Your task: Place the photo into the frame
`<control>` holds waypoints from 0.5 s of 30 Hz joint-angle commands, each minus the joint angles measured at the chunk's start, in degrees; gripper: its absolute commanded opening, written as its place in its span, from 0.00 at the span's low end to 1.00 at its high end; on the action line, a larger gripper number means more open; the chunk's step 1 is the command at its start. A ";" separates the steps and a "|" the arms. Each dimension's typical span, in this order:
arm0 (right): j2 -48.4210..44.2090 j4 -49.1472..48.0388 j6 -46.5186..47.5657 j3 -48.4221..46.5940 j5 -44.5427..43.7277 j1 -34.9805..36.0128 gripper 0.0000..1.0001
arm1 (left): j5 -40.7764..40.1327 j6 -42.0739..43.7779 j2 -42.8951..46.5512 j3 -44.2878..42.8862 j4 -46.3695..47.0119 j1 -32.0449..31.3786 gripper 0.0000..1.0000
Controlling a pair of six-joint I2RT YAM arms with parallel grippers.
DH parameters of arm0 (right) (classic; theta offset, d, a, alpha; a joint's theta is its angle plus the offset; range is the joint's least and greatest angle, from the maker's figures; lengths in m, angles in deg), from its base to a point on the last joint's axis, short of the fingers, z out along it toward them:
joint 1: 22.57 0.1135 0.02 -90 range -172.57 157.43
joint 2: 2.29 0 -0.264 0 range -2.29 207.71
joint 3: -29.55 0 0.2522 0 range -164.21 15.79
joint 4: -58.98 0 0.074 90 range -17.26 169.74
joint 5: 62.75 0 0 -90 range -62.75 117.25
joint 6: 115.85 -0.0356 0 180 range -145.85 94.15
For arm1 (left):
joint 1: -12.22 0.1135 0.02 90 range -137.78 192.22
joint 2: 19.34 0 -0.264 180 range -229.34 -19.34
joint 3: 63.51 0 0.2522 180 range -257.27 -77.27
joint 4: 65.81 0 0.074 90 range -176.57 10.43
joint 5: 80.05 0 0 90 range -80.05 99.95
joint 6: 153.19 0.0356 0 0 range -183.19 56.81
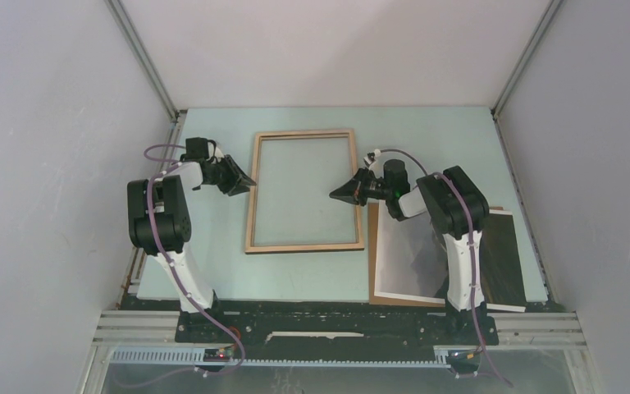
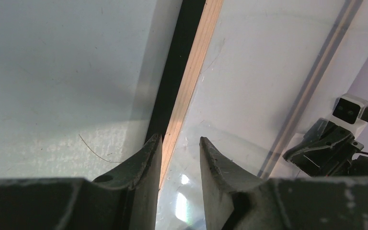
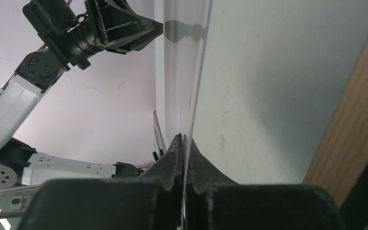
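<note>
straddles the left rim of the frame [image 1: 251,213] with the left gripper [image 1: 250,180], jaws parted, clamping nothing — pinches its clear pane [image 1: 303,189] near the right rim in the right gripper [image 1: 336,195], closed tight. leaves the photo [image 1: 410,258] flat beneath the right arm [image 1: 459,238], untouched.

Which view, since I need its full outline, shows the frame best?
Top external: the whole frame lies flat, all four rim sides visible. Left wrist shows only a stretch of wood rim; right wrist only a clear edge and a wood strip.
</note>
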State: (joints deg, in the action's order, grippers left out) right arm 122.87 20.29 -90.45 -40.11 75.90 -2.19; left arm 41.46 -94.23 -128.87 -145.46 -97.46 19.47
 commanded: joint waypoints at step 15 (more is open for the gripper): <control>1.24 8.06 8.62 -5.43 1.28 -0.43 0.12 | 2.37 -0.16 -0.34 1.12 0.40 -0.65 0.35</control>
State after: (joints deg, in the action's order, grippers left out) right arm 124.21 26.13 -86.10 -42.98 76.84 -2.72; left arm 41.70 -94.23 -128.87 -145.44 -97.46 19.47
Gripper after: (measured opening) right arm 0.100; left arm 0.360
